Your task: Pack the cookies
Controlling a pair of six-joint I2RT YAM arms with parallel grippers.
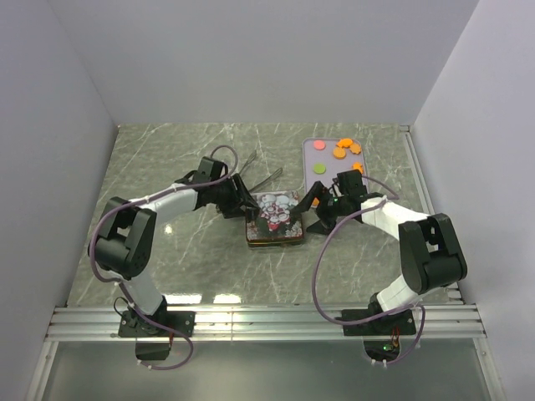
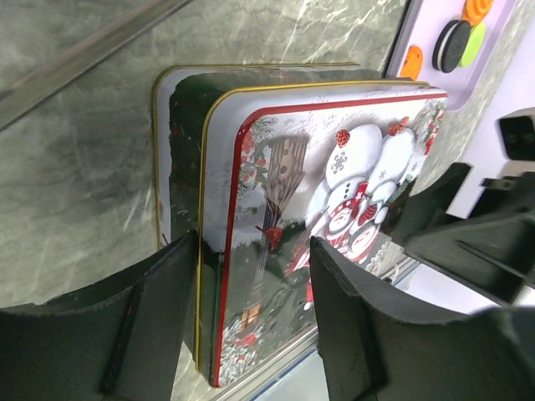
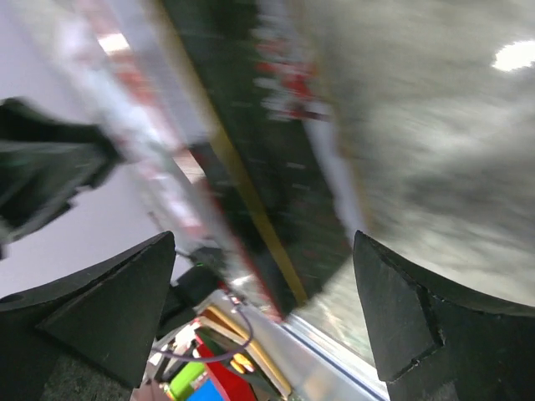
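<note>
Cookies (image 1: 341, 151) lie on tray (image 1: 311, 156) beyond lidded tin (image 1: 276, 219).

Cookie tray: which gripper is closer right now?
Right. The right gripper sits just short of the tray's near edge, at the tin's right side. The left gripper is across the tin, at its left side, farther from the tray.

Glossy printed metal tin (image 2: 334, 184) on polished grey marble-look table (image 2: 84, 167).

Snowman-print tin (image 2: 334, 200), orange cookies (image 1: 341, 152)
</note>
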